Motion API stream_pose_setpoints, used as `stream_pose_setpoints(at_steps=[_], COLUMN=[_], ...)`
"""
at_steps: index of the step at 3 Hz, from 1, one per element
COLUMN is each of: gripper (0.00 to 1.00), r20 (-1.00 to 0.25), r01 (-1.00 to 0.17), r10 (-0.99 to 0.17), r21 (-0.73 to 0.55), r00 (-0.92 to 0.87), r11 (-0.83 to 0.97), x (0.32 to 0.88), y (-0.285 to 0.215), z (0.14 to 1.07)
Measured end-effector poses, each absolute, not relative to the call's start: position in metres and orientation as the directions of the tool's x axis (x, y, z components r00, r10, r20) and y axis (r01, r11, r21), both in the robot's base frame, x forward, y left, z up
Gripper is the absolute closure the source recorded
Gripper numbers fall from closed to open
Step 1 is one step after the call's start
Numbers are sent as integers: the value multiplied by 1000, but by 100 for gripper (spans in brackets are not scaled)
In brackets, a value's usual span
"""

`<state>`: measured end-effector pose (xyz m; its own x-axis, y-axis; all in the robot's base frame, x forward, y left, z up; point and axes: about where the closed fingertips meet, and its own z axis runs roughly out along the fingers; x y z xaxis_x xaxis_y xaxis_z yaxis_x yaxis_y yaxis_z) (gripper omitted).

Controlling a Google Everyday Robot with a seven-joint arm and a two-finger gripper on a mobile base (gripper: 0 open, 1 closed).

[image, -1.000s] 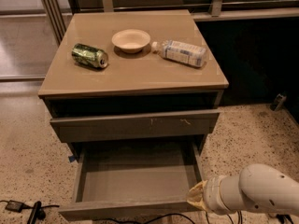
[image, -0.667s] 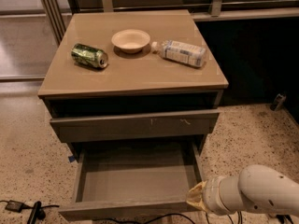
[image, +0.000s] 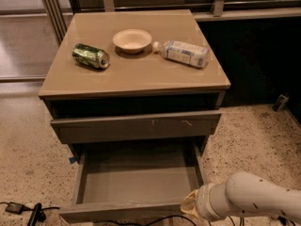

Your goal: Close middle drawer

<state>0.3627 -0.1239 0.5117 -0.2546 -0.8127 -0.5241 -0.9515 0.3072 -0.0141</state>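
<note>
**Drawer pulled out, claw at its front right corner**

Camera view: middle drawer [image: 136,186] stands pulled far out of the desk [image: 141,76]. Its shallow grey box is bare inside and its plain front edge is near the bottom of the view. Above it, the upper drawer front [image: 136,128], with small pale scratches, is slightly out of the frame. On the desk top lie a green can [image: 90,56] on its side, a pale bowl [image: 132,40] upright, and a plastic bottle [image: 182,53] on its side just right of the bowl.

The white arm [image: 258,200] comes in from the lower right. Its claw [image: 190,205] sits at the open drawer's front right corner, touching it or just beside it. The claw is shut, but I cannot tell whether it has hold of anything.

Against a second ago, little differs. The drawer is out as far as before, and the claw is at the same corner.
</note>
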Motion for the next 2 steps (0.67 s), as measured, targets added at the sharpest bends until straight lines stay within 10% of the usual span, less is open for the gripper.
stream_pose_setpoints(at_steps=[2], gripper=[100], r20=[-522], r01=[-951], r10=[-805], r21=[41], r00=[-282], r11=[307], x=[357], y=[-106], z=[454])
